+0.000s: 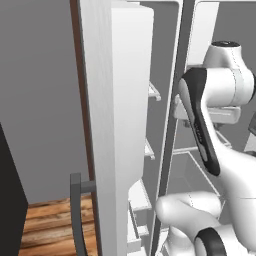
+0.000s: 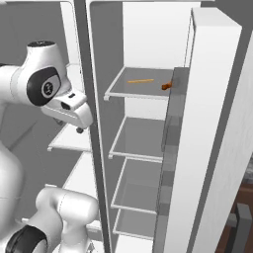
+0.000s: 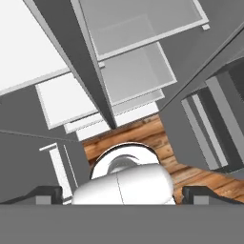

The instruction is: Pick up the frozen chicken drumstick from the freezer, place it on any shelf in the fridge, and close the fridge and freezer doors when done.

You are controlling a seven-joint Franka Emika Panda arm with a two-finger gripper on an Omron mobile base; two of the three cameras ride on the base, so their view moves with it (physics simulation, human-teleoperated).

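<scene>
- Left base view: the freezer door (image 1: 117, 120) stands wide open, leaving the freezer's white shelves (image 1: 154, 91) reachable beside the arm.
- Right base view: the frozen chicken drumstick (image 2: 167, 86) rests on the fridge's top shelf (image 2: 141, 89), near a thin yellow-orange stick (image 2: 140, 80); the fridge door (image 2: 207, 133) is not yet shut.
- Hand view: the gripper (image 3: 122, 194), fingers spread and empty, looks down the shelves.

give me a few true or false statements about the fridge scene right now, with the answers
1. The chicken drumstick lies on the top grey shelf of the fridge. True.
2. The gripper is shut on the drumstick. False: its jaws stand open and hold nothing.
3. Both doors are closed. False: the freezer door and the fridge door stand open.
4. A thin yellow-orange stick lies on the same shelf as the drumstick. True.
</scene>
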